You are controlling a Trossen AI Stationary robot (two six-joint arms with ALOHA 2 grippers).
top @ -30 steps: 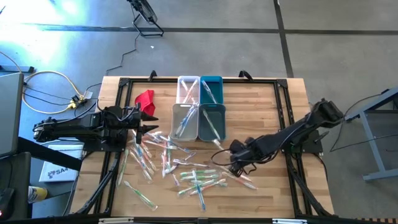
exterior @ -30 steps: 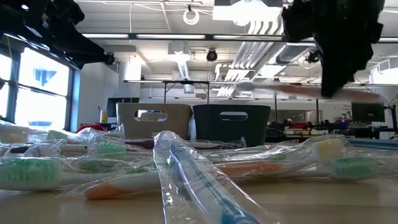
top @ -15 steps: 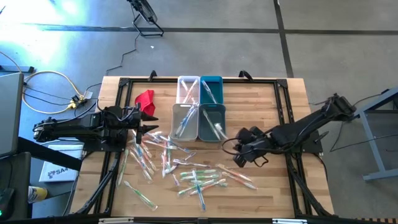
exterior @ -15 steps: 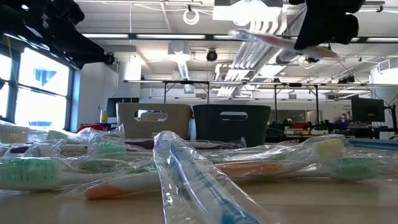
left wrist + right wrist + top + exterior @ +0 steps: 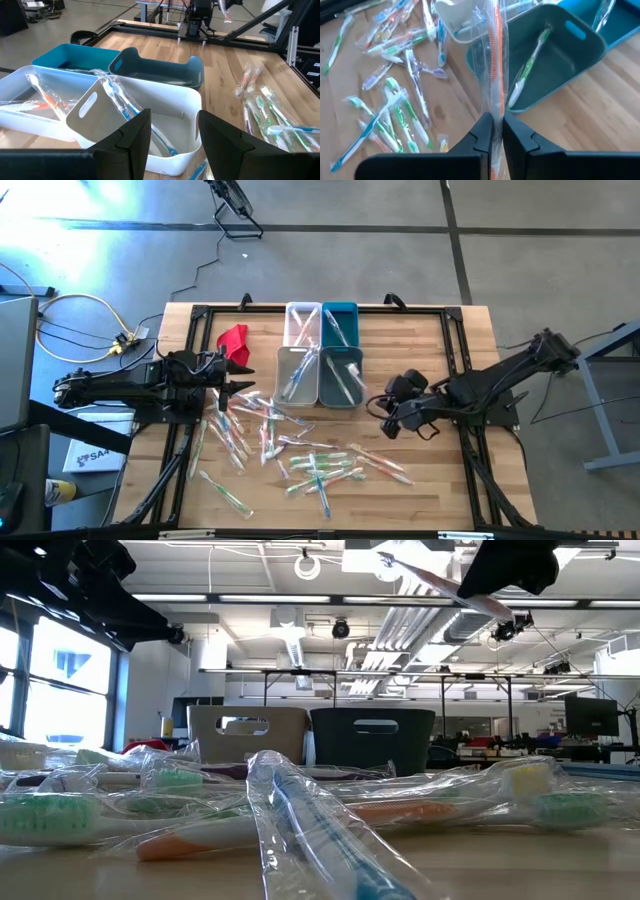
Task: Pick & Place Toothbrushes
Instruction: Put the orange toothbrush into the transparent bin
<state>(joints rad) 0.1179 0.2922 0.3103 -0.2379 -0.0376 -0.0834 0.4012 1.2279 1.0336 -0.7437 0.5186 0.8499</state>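
Orange-handled toothbrush in clear wrapper pinched between right gripper fingers, jaws nearly closed on it, wrapper sticking out past the tips. Held above the table, over bare wood just beside the dark teal bin. Low view: same wrapped brush angled in the air under the dark gripper, well clear of the pile.

Left gripper hovering by the table's left side, fingers spread, holding nothing. Pointed at the white bin, which has a blue brush inside. Red cloth just behind the left arm on the wood.

Four bins in a two-by-two block at centre rear: clear/white bin and bright teal bin at the back, white bin and dark teal bin in front. Each with at least one wrapped brush visible. Green brush lying diagonally in the dark teal bin.

Loose toothbrushes scattered on the wooden table in front of the bins, spread from left arm's side across to under the right arm. Mixed green, blue, orange, pink handles, many overlapping. One brush off on its own near front left. Low view foreground filled with wrapped brushes, blue one nearest.
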